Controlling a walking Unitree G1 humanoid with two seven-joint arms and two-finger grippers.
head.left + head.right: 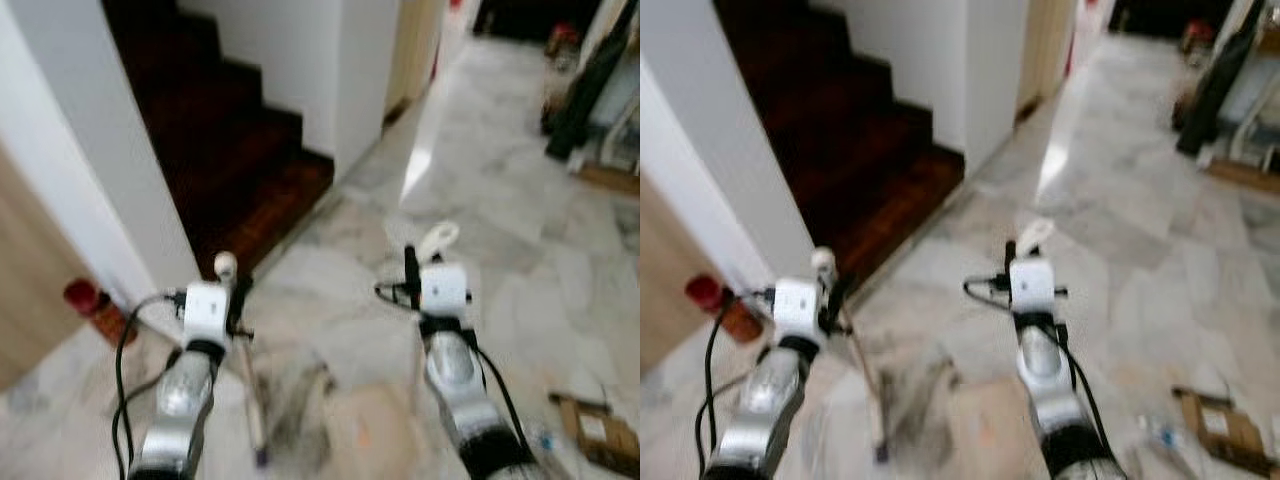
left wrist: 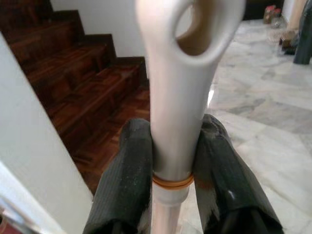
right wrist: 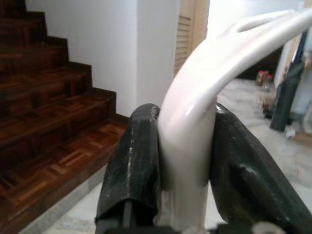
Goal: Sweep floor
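broom handle (image 2: 175, 97) clamped in left jaws, curved white handle (image 3: 195, 107) in right jaws

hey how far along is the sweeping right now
Tools are picked up: the left tool is shut on the broom handle, the right tool on a curved white handle. Still left: debris on the marble floor, including cardboard scraps on the right.

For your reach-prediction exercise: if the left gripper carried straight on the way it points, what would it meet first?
Probably the dark wooden stairs: the left gripper, jaws shut on the white broom handle, faces them. Depth is unclear.
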